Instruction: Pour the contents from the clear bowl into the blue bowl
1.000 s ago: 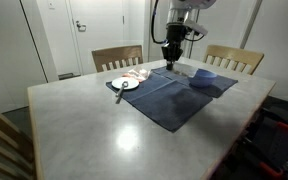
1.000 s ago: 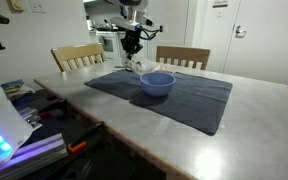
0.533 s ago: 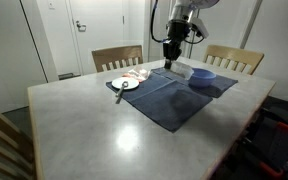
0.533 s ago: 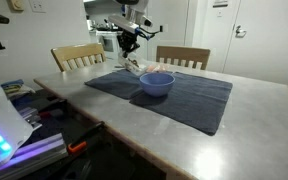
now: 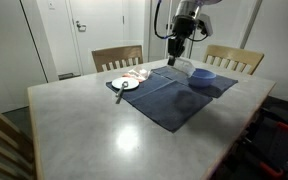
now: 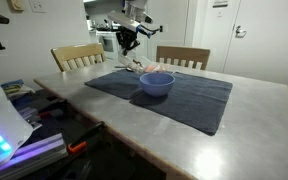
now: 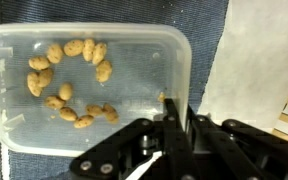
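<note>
The gripper (image 7: 174, 108) was clenched on the clear bowl (image 7: 134, 60) at its rim, tan pieces (image 7: 103, 70) inside, above the dark cloth (image 6: 194, 100) near the blue bowl (image 6: 157, 83), toward the table (image 6: 244, 140) edge by the chairs (image 6: 79, 55).

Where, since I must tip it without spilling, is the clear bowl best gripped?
On a short wall's rim, pinched from above, as the gripper does: the clear bowl is shallow and thin-walled, and its brown pieces lie away from that spot.

A dark cloth (image 5: 169, 102) is spread on a grey table (image 5: 79, 125), a white plate (image 5: 125, 83) is set at its corner, and two wooden chairs (image 5: 117, 57) are placed behind.
</note>
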